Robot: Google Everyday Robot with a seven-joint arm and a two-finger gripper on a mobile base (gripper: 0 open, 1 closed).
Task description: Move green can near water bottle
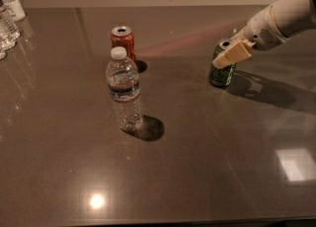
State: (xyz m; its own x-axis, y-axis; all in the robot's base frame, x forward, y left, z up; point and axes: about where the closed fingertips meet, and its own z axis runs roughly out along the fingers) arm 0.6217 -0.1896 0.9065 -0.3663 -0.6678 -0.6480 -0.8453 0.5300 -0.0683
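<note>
The green can (221,73) stands upright on the dark table at the right. My gripper (228,56) comes in from the upper right on a white arm and sits at the can's upper part, covering some of its top and side. The water bottle (124,93), clear with a white cap and a dark blue label band, stands upright left of centre, well apart from the can.
An orange-red soda can (123,41) stands just behind the water bottle. Several clear bottles with white labels (9,16) stand at the far left edge. The table (197,162) runs to a front edge at the bottom of the view.
</note>
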